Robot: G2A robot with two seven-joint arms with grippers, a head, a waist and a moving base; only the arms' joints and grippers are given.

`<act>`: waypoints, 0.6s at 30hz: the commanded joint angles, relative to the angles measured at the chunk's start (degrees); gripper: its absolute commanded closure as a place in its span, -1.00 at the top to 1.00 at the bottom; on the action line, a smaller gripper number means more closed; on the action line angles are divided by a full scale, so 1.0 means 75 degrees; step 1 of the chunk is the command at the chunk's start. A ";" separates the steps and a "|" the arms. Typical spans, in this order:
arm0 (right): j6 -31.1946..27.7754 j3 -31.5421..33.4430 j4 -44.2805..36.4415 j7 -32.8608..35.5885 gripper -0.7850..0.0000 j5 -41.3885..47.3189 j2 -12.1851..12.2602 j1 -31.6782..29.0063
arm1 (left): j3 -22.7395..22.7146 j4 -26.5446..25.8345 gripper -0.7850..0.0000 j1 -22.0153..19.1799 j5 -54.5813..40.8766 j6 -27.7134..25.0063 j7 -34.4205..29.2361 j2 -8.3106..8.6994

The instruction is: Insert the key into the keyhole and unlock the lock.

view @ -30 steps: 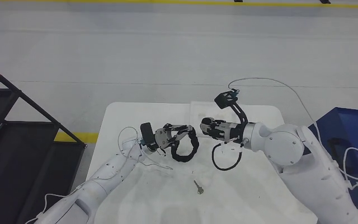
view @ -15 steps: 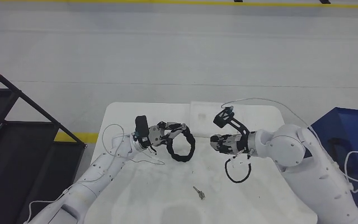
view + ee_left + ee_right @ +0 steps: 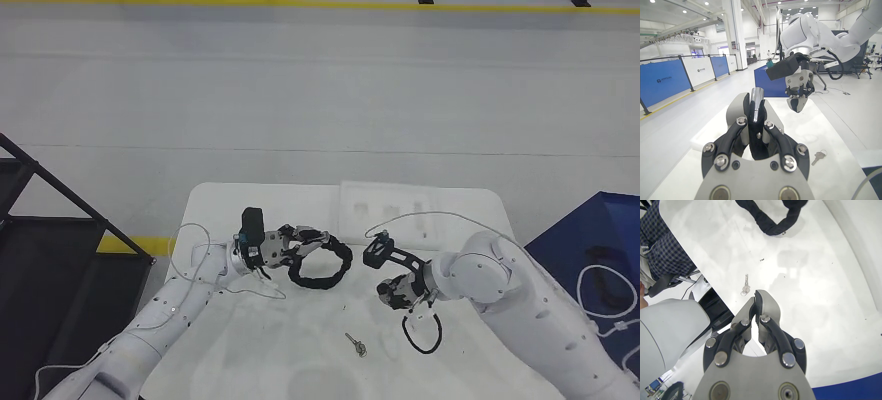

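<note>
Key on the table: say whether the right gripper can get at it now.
Probably yes: the key lies bare just ahead of the right gripper, nothing between; its shut jaws must open first.

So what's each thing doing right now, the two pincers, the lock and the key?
Left pincer: shut on the cable lock.
Right pincer: shut, holding nothing, above the table near the key.
Cable lock: gripped by its shiny metal end, with no key in it.
Key: lying flat on the table, with nothing touching it.
</note>
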 commanded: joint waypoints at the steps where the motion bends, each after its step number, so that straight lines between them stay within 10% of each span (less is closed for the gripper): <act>1: -0.0057 -0.0163 -0.0067 0.0032 -1.00 -0.0026 -0.0021 0.0021 | 0.0065 0.0056 -1.00 -0.0025 -0.0038 0.0002 0.0003 0.0002; 18: -0.0133 -0.0399 -0.0085 0.0086 -1.00 -0.0123 -0.0048 0.0042 | 0.0374 -0.0075 -1.00 -0.0076 -0.0179 0.0057 0.0058 0.0146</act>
